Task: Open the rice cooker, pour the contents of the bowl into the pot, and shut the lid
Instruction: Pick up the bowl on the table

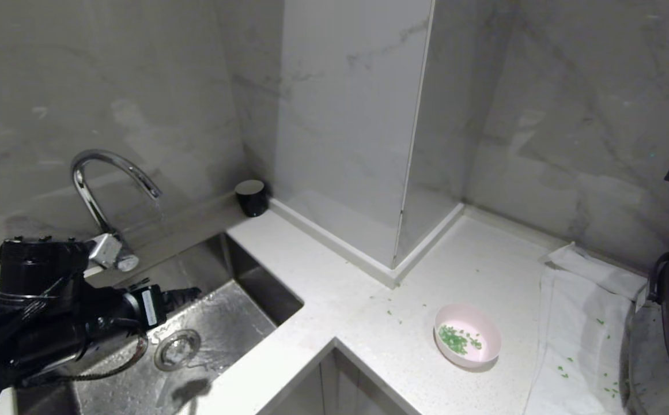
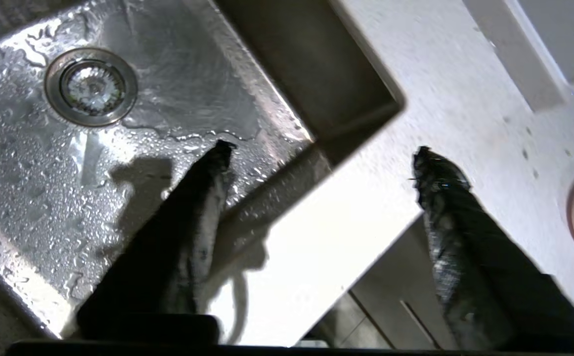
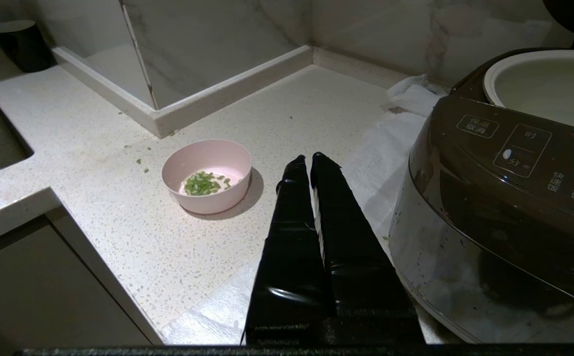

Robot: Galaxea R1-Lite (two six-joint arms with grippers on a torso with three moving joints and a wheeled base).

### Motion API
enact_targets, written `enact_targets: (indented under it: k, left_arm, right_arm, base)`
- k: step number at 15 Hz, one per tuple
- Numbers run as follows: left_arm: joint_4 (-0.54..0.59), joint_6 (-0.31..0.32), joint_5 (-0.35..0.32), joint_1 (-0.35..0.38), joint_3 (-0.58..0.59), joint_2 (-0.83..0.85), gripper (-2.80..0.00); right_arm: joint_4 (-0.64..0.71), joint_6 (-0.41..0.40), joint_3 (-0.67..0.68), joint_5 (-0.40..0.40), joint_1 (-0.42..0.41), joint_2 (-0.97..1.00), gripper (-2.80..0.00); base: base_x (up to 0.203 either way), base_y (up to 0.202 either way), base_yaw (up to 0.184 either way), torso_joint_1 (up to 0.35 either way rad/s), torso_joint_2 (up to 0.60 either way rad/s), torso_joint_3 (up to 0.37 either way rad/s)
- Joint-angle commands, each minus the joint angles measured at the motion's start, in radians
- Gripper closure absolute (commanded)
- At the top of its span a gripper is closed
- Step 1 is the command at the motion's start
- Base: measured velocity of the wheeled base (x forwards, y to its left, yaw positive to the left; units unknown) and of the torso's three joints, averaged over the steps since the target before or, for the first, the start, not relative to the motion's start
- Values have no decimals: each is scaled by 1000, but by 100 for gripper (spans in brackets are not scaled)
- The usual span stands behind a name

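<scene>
here the left gripper [image 2: 319,151] hangs over the near corner of the steel sink [image 1: 236,311], its two dark fingers [image 2: 202,198] spread wide with nothing between them; one finger sits above the wet sink floor, the other above the pale counter [image 1: 369,323]. in the head view the left arm shows low at the left, in front of the curved chrome tap [image 1: 109,178] and just beside the round drain [image 1: 177,347]. the right gripper [image 3: 306,158] is pressed closed and empty, held above the white cloth [image 3: 385,143] between the bowl [image 3: 207,175] and the rice cooker [image 3: 504,198], touching neither. the bowl stands upright on the counter, well apart from the sink, with the contents of the bowl [image 3: 202,183], small green bits, heaped in its bottom; a few loose green bits lie scattered on the counter and the cloth. the rice cooker stands on the cloth at the right, its pot [image 3: 544,84] uncovered and showing a pale inside; the lid itself cannot be made out clearly. a small black cup [image 1: 252,197] stands at the back by the wall, near the sink's far corner
</scene>
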Motion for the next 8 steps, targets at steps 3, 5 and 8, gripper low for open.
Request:
enact_targets:
  k: [3, 5, 8]
  left_arm:
    - [1, 26, 6, -49, 81, -238, 0]
    - [5, 48, 4, -61, 110, -353, 0]
    - [7, 85, 5, -78, 173, -504, 0]
  right_arm:
    - [-1, 0, 2, 0, 0, 0, 0]
    - [-1, 0, 2, 0, 1, 0, 0]
    - [-1, 1, 2, 0, 0, 0, 0]
  base:
    - [0, 0, 0, 0, 0, 0]
    - [0, 0, 0, 0, 0, 0]
    - [0, 0, 0, 0, 0, 0]
